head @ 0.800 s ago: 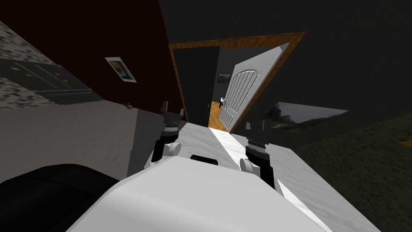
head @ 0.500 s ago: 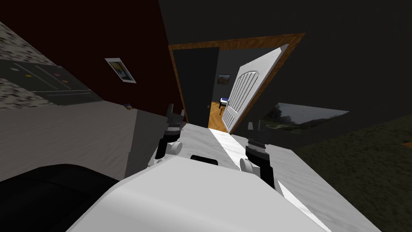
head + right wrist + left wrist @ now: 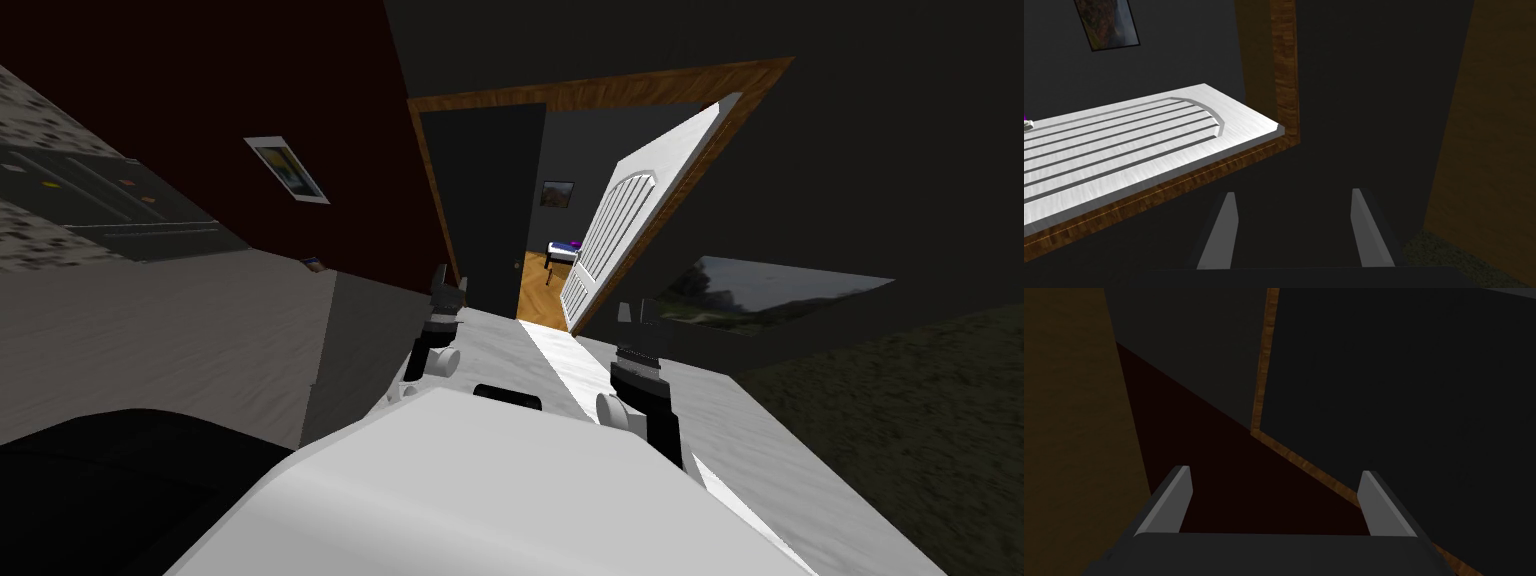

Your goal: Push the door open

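A white panelled door (image 3: 625, 225) stands well ajar in its brown wooden frame (image 3: 590, 92), swung away into the far room with its hinges on the frame's right side. My left gripper (image 3: 447, 285) is open near the frame's left post, touching nothing. In the left wrist view that open gripper (image 3: 1276, 480) faces the frame's corner (image 3: 1264, 363) and a dark wall. My right gripper (image 3: 635, 312) is open, short of the door's lower edge. The right wrist view shows the open right gripper (image 3: 1294, 200) with the door (image 3: 1124, 145) ahead, apart from its fingers.
A small picture (image 3: 287, 170) hangs on the dark red wall at left. A landscape picture (image 3: 760, 290) hangs on the dark wall right of the doorway. Through the opening lie an orange wooden floor (image 3: 540, 290), a small piece of furniture (image 3: 565, 247) and a framed picture (image 3: 557, 193).
The door has swung further open into the far room. I have moved closer to the doorway, and my left gripper has shifted right and forward toward the frame.
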Available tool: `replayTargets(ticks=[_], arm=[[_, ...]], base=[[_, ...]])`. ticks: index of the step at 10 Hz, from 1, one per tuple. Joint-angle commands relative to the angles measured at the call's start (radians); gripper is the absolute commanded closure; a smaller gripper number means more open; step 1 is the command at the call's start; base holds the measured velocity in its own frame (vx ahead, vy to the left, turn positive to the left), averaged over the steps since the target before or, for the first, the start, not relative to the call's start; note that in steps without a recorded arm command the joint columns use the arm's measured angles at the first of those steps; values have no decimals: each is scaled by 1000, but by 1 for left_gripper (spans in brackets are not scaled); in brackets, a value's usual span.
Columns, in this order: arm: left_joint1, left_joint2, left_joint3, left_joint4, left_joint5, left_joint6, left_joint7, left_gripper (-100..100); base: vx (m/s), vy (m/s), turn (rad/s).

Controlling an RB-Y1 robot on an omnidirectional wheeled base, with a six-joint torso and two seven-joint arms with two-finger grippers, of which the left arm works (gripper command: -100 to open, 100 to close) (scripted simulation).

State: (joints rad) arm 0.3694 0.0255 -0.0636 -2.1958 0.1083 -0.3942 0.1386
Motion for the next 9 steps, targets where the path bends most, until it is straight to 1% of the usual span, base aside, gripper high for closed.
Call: replayTargets(ticks=[1, 3, 4, 8, 9], arm=[[-28, 9, 6, 43, 6, 4, -4, -100], [-63, 16, 6, 97, 9, 1, -13, -100], [-63, 16, 6, 106, 9, 1, -13, -100], [-141, 28, 6, 234, 17, -5, -32, -100], [-141, 28, 6, 248, 17, -5, -32, -100]], base=[[91, -9, -4], [96, -7, -4], [57, -5, 0], [80, -7, -4], [70, -6, 0]])
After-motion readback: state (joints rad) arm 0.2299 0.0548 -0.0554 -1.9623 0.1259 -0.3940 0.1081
